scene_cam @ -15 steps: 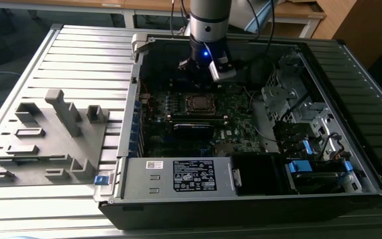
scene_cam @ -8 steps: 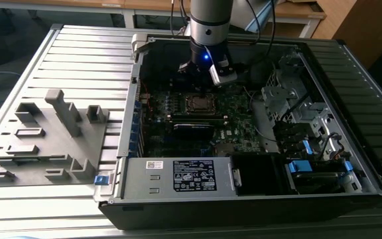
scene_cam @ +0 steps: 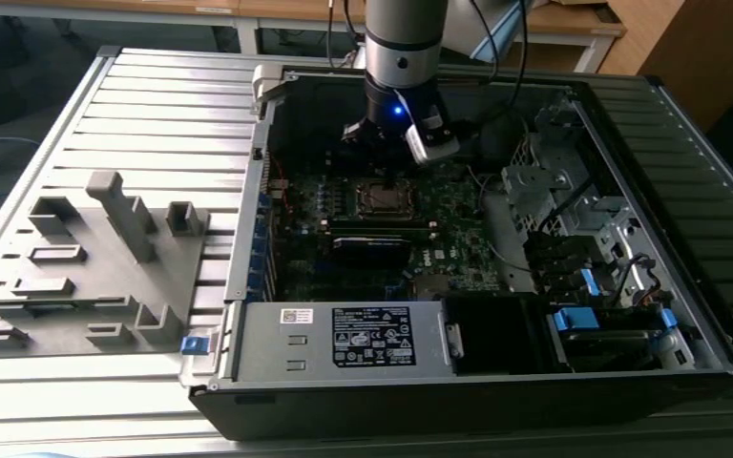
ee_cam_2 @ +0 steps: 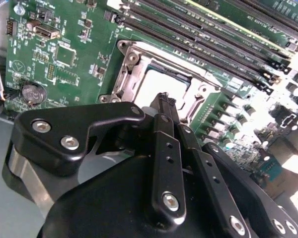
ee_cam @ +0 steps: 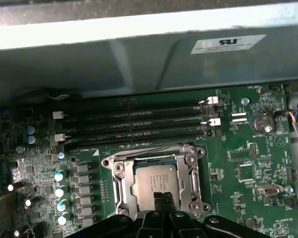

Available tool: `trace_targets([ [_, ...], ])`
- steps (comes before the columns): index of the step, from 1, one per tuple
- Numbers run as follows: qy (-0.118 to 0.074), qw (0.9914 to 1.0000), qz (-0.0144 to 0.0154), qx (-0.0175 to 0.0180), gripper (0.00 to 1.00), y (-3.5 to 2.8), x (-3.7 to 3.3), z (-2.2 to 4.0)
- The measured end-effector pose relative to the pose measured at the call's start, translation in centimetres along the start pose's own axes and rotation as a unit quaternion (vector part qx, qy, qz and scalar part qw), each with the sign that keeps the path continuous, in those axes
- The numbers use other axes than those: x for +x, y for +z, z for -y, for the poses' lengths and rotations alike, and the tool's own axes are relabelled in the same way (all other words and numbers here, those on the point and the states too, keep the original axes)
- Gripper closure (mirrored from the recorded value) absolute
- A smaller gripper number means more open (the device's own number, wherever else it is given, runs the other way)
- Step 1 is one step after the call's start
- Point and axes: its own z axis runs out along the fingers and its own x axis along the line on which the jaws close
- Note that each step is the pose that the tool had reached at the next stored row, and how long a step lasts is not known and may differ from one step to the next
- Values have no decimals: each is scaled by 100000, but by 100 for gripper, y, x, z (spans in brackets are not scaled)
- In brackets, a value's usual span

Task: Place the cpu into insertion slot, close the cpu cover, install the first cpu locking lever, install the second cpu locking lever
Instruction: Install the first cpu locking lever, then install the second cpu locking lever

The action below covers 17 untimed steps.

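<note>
The cpu (ee_cam: 151,179), a square chip with a silver-grey top, lies in the socket on the green motherboard. It shows bright in the second wrist view (ee_cam_2: 156,82). The cpu cover (ee_cam: 120,184), a silver frame, lies flat around the chip, and its corner (ee_cam_2: 133,58) shows in the second wrist view. A thin metal lever (ee_cam: 149,148) runs along the socket edge beside the memory slots. My gripper (ee_cam_2: 164,101) hangs just above the chip's near edge, shut with nothing in it. Its black tip (ee_cam: 161,199) overlaps the chip. In the exterior view the gripper (scene_cam: 380,153) is inside the open case above the socket (scene_cam: 380,197).
Long memory slots (ee_cam: 139,124) lie beside the socket, with the grey case wall (ee_cam: 139,54) behind them. A coin battery (ee_cam: 264,120) sits on the board. A silver-grey white-labelled box (scene_cam: 366,339) and drive bays (scene_cam: 571,210) are inside the case. A grey fixture (scene_cam: 99,258) stands on the table.
</note>
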Motion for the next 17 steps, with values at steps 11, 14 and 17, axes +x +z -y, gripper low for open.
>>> trace_targets([
  [11,-51,100000,-5,-47,89,-103,-7,-4],
  [14,-54,100000,-3,-49,89,-103,-7,-5],
  [17,-55,100000,-3,-49,89,-103,-7,-5],
])
